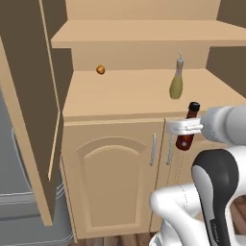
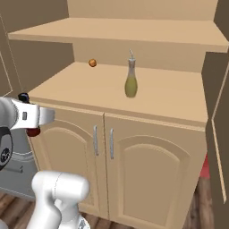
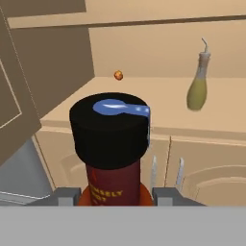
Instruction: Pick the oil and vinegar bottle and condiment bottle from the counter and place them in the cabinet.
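Observation:
My gripper is shut on the condiment bottle, a dark red-brown bottle with a black cap, held upright in front of the cabinet's doors, just below the shelf's front edge. In the hand view its cap rises between my fingertips. In the right base view the gripper and the condiment bottle sit at the far left. The olive-green oil and vinegar bottle stands upright on the cabinet's open shelf. The counter is out of view.
A small orange ball lies at the back left of the shelf. Another bare shelf hangs above. A tall open door juts out on the left, with a grey appliance below it.

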Available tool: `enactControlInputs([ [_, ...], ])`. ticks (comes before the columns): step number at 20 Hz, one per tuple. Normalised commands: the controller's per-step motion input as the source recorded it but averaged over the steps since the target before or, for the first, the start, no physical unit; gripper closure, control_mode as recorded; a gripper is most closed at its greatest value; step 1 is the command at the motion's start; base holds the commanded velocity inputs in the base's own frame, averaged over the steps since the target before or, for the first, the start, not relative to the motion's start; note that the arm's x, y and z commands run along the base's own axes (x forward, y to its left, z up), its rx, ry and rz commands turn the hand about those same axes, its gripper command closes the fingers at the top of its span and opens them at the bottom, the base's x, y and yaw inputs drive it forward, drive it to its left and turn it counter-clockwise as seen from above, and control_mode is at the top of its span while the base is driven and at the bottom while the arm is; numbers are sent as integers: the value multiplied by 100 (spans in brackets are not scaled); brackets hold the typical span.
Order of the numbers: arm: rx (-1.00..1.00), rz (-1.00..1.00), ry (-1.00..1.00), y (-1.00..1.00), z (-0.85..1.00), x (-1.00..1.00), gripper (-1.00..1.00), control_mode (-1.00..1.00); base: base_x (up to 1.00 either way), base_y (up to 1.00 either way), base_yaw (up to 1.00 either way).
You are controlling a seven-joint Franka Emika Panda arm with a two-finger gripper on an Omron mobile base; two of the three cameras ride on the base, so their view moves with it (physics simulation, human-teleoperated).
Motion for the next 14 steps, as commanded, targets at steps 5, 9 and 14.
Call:
enactControlInputs([
  [5,0,0,0,0,0,0,100,100,78,-1,0],
  [9,0,0,0,0,0,0,100,100,83,-4,0],
  [14,0,0,0,0,0,0,100,100,64,0,0],
])
